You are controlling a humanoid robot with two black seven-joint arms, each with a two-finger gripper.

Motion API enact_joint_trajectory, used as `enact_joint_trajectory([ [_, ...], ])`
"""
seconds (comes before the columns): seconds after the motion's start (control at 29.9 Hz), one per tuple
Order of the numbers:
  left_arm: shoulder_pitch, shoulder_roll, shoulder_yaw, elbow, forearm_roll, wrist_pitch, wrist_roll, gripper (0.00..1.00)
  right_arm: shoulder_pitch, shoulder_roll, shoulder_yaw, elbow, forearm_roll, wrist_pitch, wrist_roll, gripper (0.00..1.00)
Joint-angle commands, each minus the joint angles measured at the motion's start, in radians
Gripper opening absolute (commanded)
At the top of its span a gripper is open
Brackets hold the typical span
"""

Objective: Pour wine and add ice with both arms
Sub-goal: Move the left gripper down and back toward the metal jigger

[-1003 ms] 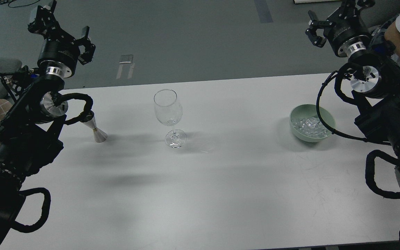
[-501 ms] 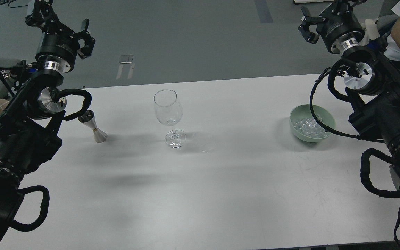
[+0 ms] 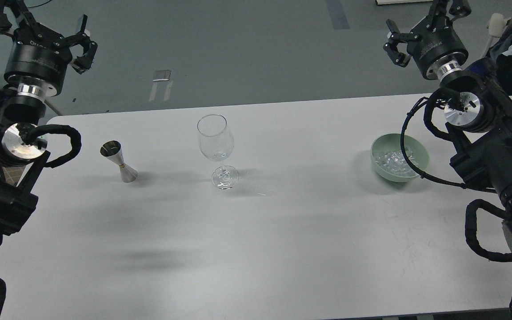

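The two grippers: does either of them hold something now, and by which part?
Nothing is held. The left gripper and the right gripper are both open and empty, raised beyond the table's far edge, away from the jigger, the wine glass and the ice.

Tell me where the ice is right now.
In the head view, the ice lies in the pale green bowl on the right side of the white table, well right of the wine glass and below the right gripper.

white table (image 3: 282, 231), jigger (image 3: 118, 161), wine glass (image 3: 216, 146), green bowl (image 3: 399, 158)
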Motion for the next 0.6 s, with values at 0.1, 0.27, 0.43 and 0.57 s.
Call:
enact_joint_trajectory([
  [0.1, 0.219, 0.09, -0.126, -0.281, -0.134, 0.097, 0.001, 0.98, -0.015, -0.001, -0.002, 0.0, 0.0, 0.0, 0.004, 1.0],
  [0.27, 0.473, 0.079, -0.269, -0.485, -0.16, 0.14, 0.056, 0.98, -0.023, -0.002, -0.001, 0.0, 0.0, 0.0, 0.004, 1.0],
  [0.43, 0.691, 0.022, -0.355, -0.631, -0.158, 0.212, 0.073, 0.98, -0.038, -0.01, -0.001, 0.0, 0.0, 0.0, 0.004, 1.0],
  [0.57, 0.781, -0.011, -0.376, -0.657, -0.155, 0.23, 0.067, 0.98, -0.043, -0.011, 0.001, 0.0, 0.0, 0.0, 0.006, 1.0],
])
